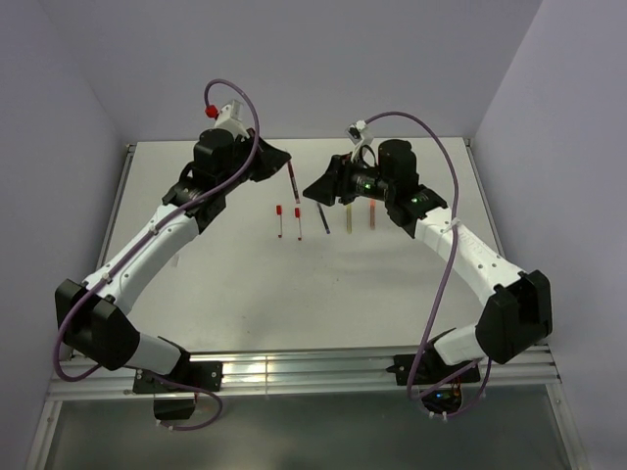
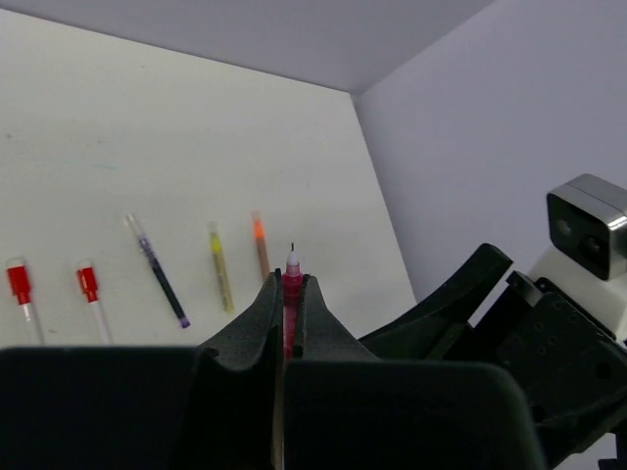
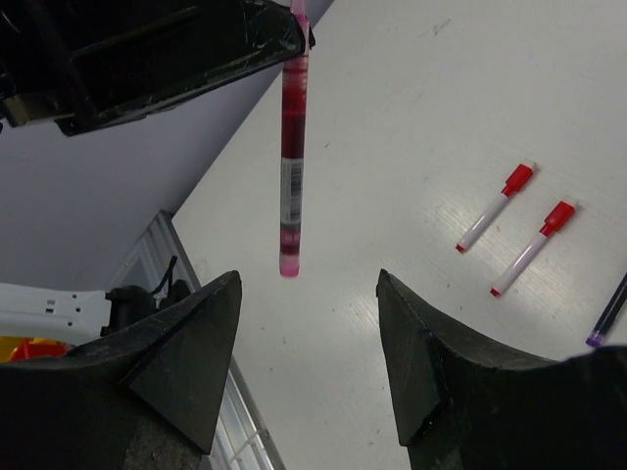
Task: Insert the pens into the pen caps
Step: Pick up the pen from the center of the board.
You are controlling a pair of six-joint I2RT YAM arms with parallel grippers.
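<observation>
My left gripper (image 1: pixel 283 163) (image 2: pixel 291 287) is shut on a dark red pen (image 1: pixel 292 183) (image 2: pixel 292 279) and holds it above the table, with its fine tip poking out past the fingertips. The pen's long barrel (image 3: pixel 292 147) hangs down in the right wrist view, just ahead of my right gripper (image 1: pixel 315 189) (image 3: pixel 309 284), which is open, empty and apart from the pen. Two white pens, each with a red cap (image 1: pixel 278 211) (image 1: pixel 298 211) on one end, lie on the table (image 1: pixel 235 284). A dark purple pen (image 1: pixel 322 218), a yellow pen (image 1: pixel 348 217) and an orange pen (image 1: pixel 371 213) lie beside them.
The row of pens also shows in the left wrist view: red caps (image 2: pixel 19 283) (image 2: pixel 88 284), purple pen (image 2: pixel 162 274), yellow pen (image 2: pixel 220 279), orange pen (image 2: pixel 260 245). Lilac walls (image 1: pixel 294 59) close the table's back and sides. A metal rail (image 1: pixel 323 370) runs along the near edge.
</observation>
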